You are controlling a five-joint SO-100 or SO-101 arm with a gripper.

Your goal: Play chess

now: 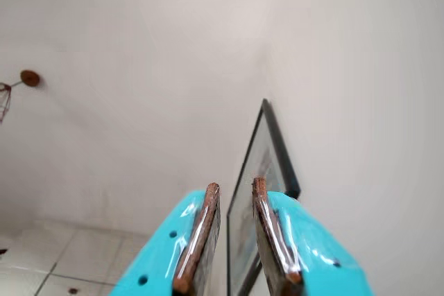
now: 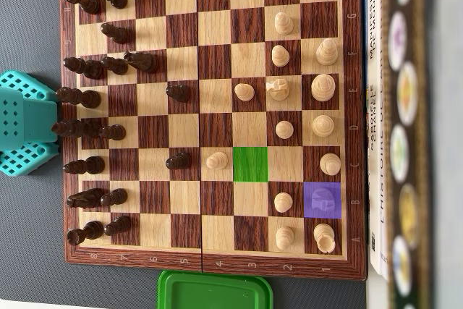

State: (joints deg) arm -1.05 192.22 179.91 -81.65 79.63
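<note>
The wooden chessboard (image 2: pixel 210 117) fills the overhead view. Dark pieces (image 2: pixel 90 99) line its left side and light pieces (image 2: pixel 323 88) its right. A dark pawn (image 2: pixel 178 92) and another dark pawn (image 2: pixel 178 160) stand forward, near a light pawn (image 2: pixel 216 161) and a light piece (image 2: pixel 244 92). One square is tinted green (image 2: pixel 250 163) and is bare. Another is tinted purple (image 2: pixel 323 200) over a piece. My teal gripper (image 1: pixel 234 188) points up at a pale wall in the wrist view, slightly open with nothing between its fingers. The arm's teal body (image 2: pixel 25 122) sits left of the board.
A green lid or box (image 2: pixel 215 291) lies just below the board's lower edge. Books (image 2: pixel 380 106) and a strip with round pictures (image 2: pixel 405 135) stand along the right side. A black-framed picture (image 1: pixel 267 171) leans on the wall behind the fingers.
</note>
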